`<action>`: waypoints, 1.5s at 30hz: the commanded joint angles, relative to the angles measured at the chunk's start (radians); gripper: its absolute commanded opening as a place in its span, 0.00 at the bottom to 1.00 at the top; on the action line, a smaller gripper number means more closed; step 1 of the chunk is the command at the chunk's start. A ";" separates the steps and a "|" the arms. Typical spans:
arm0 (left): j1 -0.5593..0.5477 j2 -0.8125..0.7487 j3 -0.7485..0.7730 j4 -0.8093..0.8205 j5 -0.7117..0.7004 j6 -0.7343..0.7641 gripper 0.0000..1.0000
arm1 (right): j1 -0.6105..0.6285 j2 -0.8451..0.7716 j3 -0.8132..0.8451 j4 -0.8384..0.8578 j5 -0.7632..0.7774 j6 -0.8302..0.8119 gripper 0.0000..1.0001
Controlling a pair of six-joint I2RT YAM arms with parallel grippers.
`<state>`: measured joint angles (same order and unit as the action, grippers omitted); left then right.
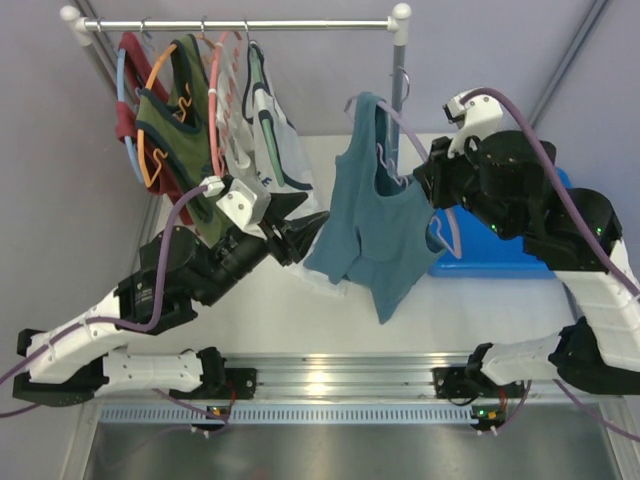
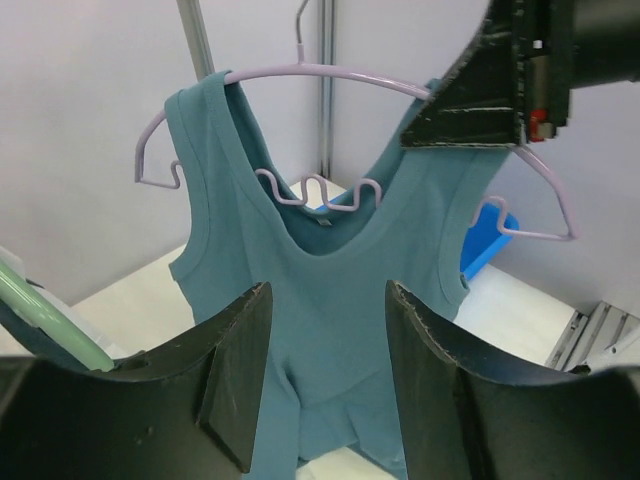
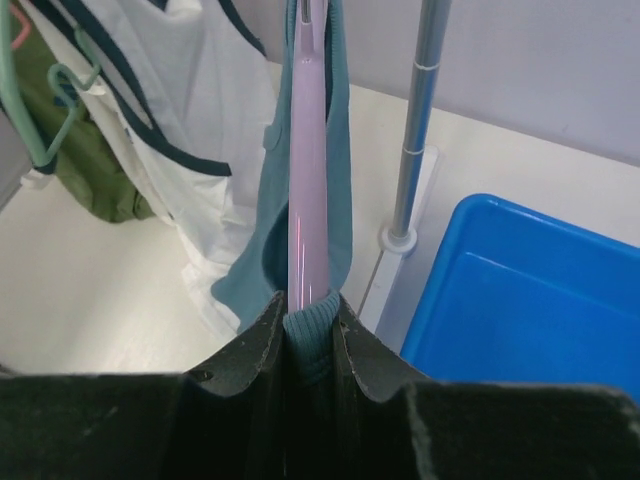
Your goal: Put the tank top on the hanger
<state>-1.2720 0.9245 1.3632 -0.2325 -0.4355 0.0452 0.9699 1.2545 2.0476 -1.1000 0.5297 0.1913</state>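
Note:
The teal tank top (image 1: 375, 230) hangs in the air on the lavender hanger (image 1: 447, 235), with both shoulder straps over the hanger's arms (image 2: 320, 70). My right gripper (image 1: 425, 180) is shut on one end of the hanger (image 3: 307, 150), with the top's strap (image 3: 312, 335) pinched between the pads. It also shows at the upper right of the left wrist view (image 2: 480, 100). My left gripper (image 1: 315, 225) is open and empty, just left of the top's lower edge. In the left wrist view the tank top (image 2: 330, 270) fills the gap between its fingers (image 2: 240, 370).
A clothes rack rail (image 1: 240, 25) at the back left carries an olive green top (image 1: 175, 120) and a white top with dark trim (image 1: 265, 130) on coloured hangers. The rack post (image 3: 420, 120) stands beside a blue bin (image 1: 500, 255) at the right.

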 commanded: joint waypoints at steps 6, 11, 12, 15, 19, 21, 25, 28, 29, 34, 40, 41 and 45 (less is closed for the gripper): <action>-0.003 -0.035 -0.004 -0.018 -0.042 0.018 0.55 | -0.138 0.111 0.149 0.089 -0.136 -0.018 0.00; -0.003 -0.093 -0.067 -0.024 -0.074 -0.004 0.56 | -0.157 0.216 0.284 0.065 -0.117 -0.036 0.00; -0.003 -0.102 -0.075 -0.024 -0.084 -0.007 0.56 | -0.157 0.226 0.311 0.071 -0.112 -0.038 0.00; -0.004 -0.134 -0.101 -0.033 -0.109 -0.019 0.56 | -0.157 0.252 0.332 0.112 -0.109 -0.046 0.00; -0.004 -0.165 -0.122 -0.060 -0.153 -0.034 0.55 | -0.158 0.299 0.362 0.156 -0.092 -0.065 0.00; -0.003 -0.185 -0.137 -0.070 -0.164 -0.044 0.55 | -0.158 0.310 0.358 0.214 -0.086 -0.078 0.00; -0.003 -0.211 -0.147 -0.094 -0.175 -0.044 0.55 | -0.158 0.327 0.359 0.295 -0.053 -0.118 0.00; -0.003 -0.220 -0.147 -0.102 -0.178 -0.044 0.55 | -0.158 0.342 0.358 0.347 -0.016 -0.141 0.00; -0.003 -0.220 -0.147 -0.102 -0.180 -0.044 0.55 | -0.158 0.345 0.358 0.360 -0.007 -0.147 0.00; -0.004 -0.220 -0.145 -0.108 -0.177 -0.044 0.54 | -0.158 0.371 0.358 0.420 0.015 -0.170 0.00; -0.004 -0.216 -0.145 -0.108 -0.172 -0.044 0.54 | -0.160 0.428 0.355 0.482 0.039 -0.161 0.00; -0.004 -0.216 -0.145 -0.110 -0.172 -0.044 0.54 | -0.158 0.440 0.356 0.494 0.042 -0.159 0.00; -0.003 -0.219 -0.133 -0.122 -0.174 -0.042 0.54 | -0.160 0.474 0.352 0.514 0.055 -0.148 0.00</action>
<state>-1.2720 0.7090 1.2217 -0.3565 -0.5999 0.0025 0.8242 1.7206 2.3585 -0.7406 0.5484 0.0441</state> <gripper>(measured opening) 0.545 0.166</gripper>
